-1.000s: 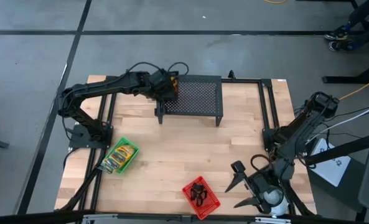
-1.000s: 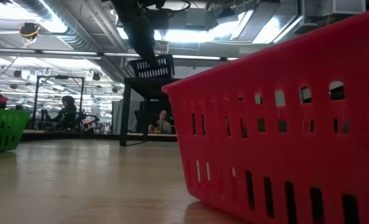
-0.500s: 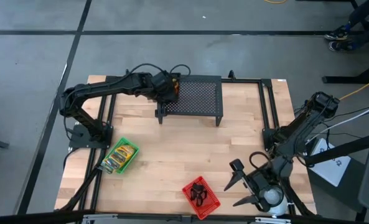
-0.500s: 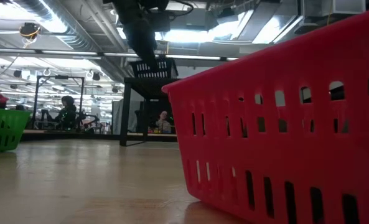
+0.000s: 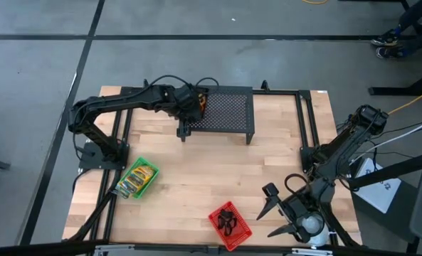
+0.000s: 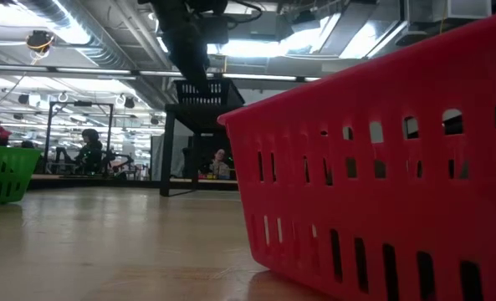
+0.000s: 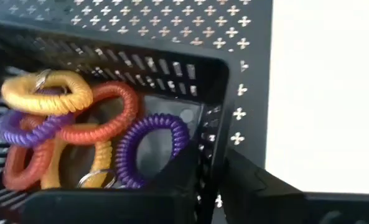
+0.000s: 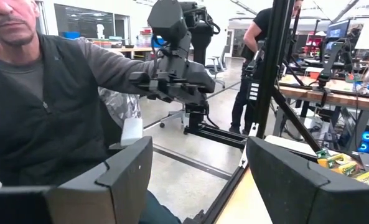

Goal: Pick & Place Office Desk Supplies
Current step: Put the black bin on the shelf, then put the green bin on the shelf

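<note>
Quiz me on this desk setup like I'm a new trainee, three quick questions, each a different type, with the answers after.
1. True or false: the rings lie in the red basket.
2. The left gripper is: A at the mesh stand, B over the red basket, C beyond the table's edge.
3. Fill in: the right gripper, waiting at the table's right, is ___.
Key: 1 false; 2 A; 3 open.

Two dark jointed arms (image 5: 118, 103) trail looping black cables.
</note>
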You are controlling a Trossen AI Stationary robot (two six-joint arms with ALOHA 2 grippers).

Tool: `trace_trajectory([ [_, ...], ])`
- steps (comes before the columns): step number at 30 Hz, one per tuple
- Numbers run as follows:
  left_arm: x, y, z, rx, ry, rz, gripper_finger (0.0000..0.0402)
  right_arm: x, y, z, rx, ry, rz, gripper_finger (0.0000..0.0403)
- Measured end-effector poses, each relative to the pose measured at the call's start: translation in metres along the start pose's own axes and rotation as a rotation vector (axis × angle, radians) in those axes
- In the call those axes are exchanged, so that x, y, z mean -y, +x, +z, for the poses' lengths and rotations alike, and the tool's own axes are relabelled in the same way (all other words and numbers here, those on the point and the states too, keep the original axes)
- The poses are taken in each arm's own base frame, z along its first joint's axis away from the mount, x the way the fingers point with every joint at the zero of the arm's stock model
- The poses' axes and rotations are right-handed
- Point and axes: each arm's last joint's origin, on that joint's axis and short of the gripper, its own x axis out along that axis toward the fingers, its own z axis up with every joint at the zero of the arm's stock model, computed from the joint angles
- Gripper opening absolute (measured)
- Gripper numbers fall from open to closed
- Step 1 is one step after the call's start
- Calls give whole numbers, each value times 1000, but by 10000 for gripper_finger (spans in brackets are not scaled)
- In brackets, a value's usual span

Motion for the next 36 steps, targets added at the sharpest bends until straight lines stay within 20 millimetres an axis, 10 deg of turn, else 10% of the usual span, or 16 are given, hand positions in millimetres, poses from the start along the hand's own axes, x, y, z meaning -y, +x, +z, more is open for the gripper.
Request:
trace_trajectory([
  [14, 2, -1, 11, 77, 8, 126, 156, 0, 0, 0, 1, 5, 16, 260],
  [36, 14, -33, 30, 139, 3, 37, 171, -1, 0, -1, -6, 31, 19, 260],
])
